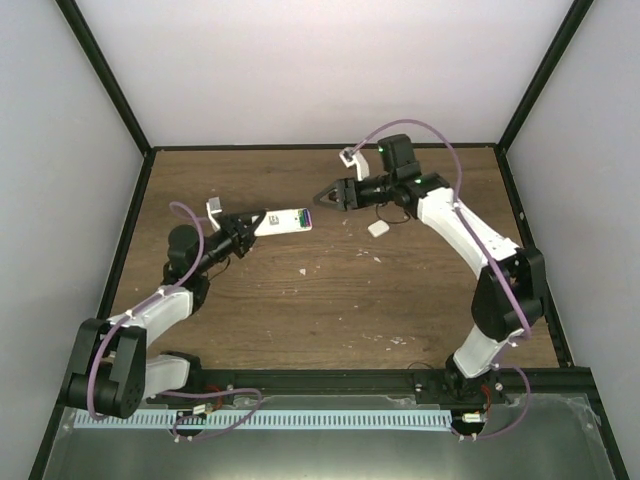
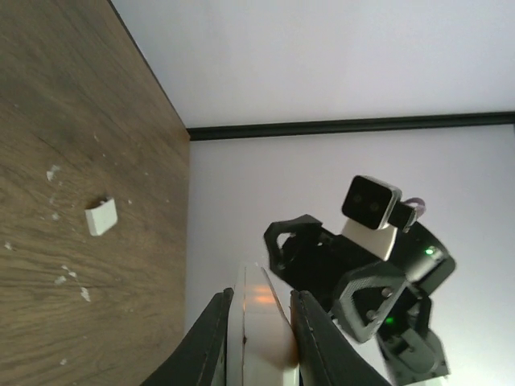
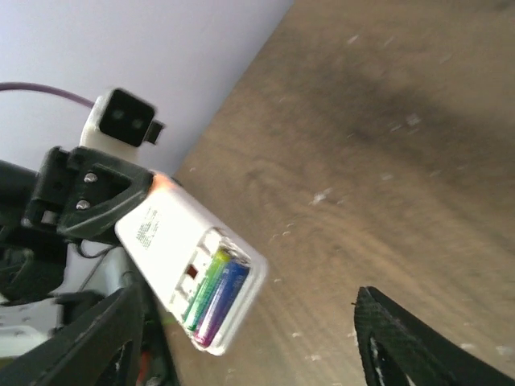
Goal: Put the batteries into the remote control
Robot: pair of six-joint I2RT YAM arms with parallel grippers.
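Clamping the remote control aloft, the left end effector shows both batteries seated inside; the right end effector stands apart nearby.

The left claw grips the white remote control at its upper end and holds it tilted. Its back compartment is uncovered, and the batteries, one green and one purple, lie side by side inside. The right claw has its dark fingers far apart, holding nothing. Small white specks lie on the brown wooden table.
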